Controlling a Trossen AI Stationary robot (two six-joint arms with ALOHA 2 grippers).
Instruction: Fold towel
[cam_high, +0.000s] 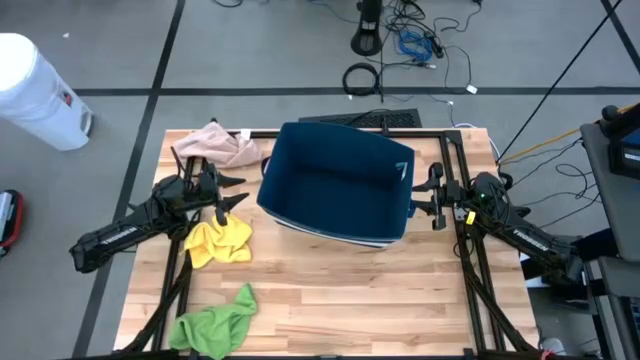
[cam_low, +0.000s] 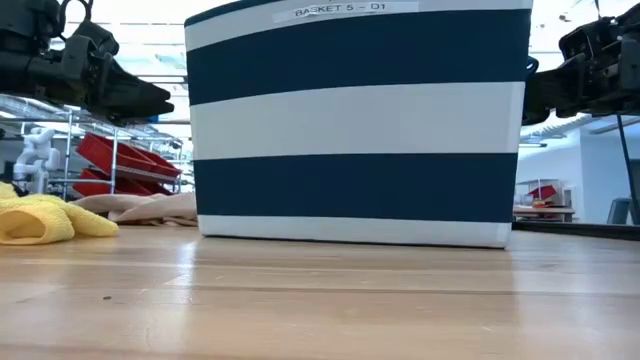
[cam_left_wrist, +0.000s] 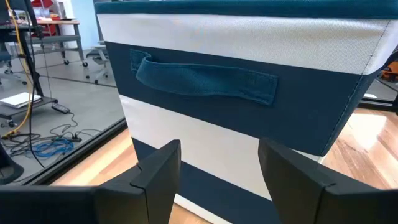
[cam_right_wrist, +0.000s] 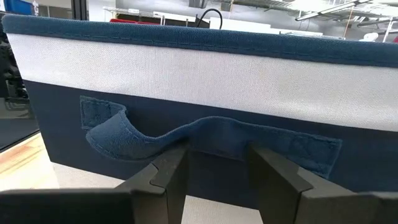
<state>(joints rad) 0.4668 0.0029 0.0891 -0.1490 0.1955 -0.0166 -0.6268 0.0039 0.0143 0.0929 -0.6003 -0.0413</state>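
Note:
Three towels lie on the table: a pink-beige one at the far left, a crumpled yellow one at the left, and a green one at the near left. A navy-and-white striped fabric basket stands upright in the middle. My left gripper is open above the yellow towel, facing the basket's left wall and its handle strap. My right gripper is open, close to the basket's right wall, just below its sagging handle strap. My right gripper points level at the basket's right wall from the table's right side, its open fingers under the handle strap. Whether they touch the strap or the wall, I cannot tell. My left gripper touches nothing.
A black metal frame runs along the table's far and side edges. Bare wood lies between the basket and the near edge. A white bin and cables sit on the floor beyond the table.

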